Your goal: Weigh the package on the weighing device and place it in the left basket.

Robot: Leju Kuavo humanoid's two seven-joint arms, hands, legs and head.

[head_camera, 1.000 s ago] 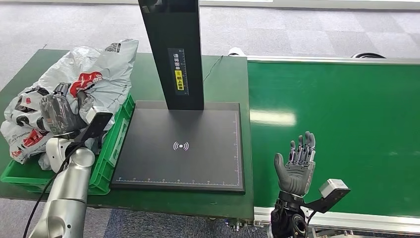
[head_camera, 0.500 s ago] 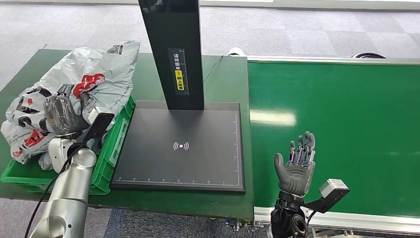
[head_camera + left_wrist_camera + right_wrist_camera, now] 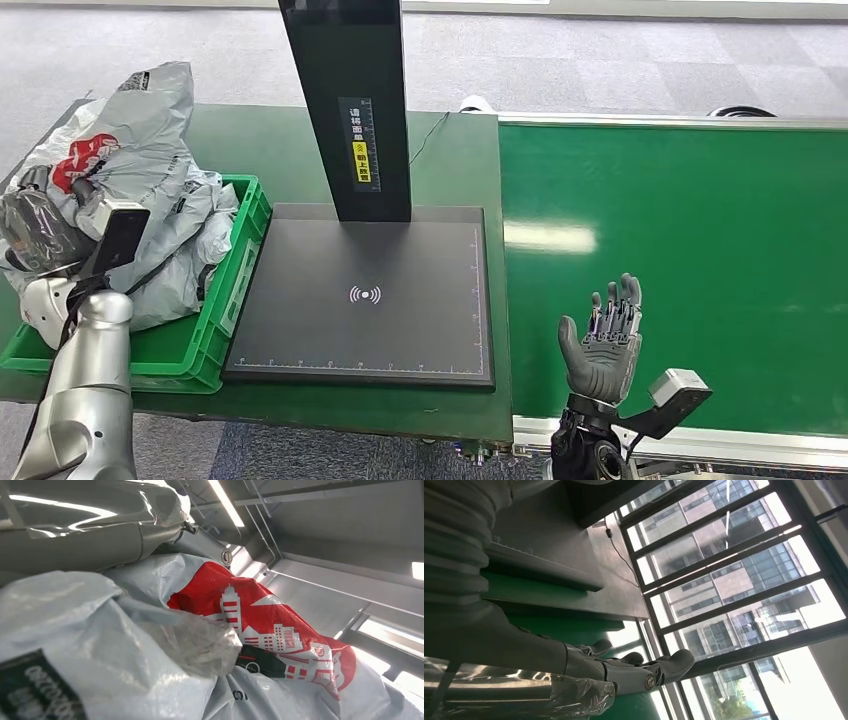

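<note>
L hand [image 3: 35, 232] sits at the far side of the basket [image 3: 235, 285] from the scale [image 3: 365, 295], buried in the package [image 3: 140, 190]; its fingers look closed on the plastic, though the film hides most of them. Package is over the basket's outer half, spilling past the rim onto the worktop [image 3: 440, 165], well apart from the scale.

Risk, as I judge it: bag is bulky and slack, so if let go here it may slump over the rim and slide off the worktop edge rather than settle in the basket. Loose folds could also snag on the fingers or wrist cam when the hand pulls off.

Package: grey-white poly mailer, crumpled, shiny, w/ red print of buildings [image 3: 260, 625] and a dark label at one corner. Soft, no fixed shape.

R hand [image 3: 603, 340] is beyond the scale, over the green belt [image 3: 700, 250], fingers spread, holding nothing.
</note>
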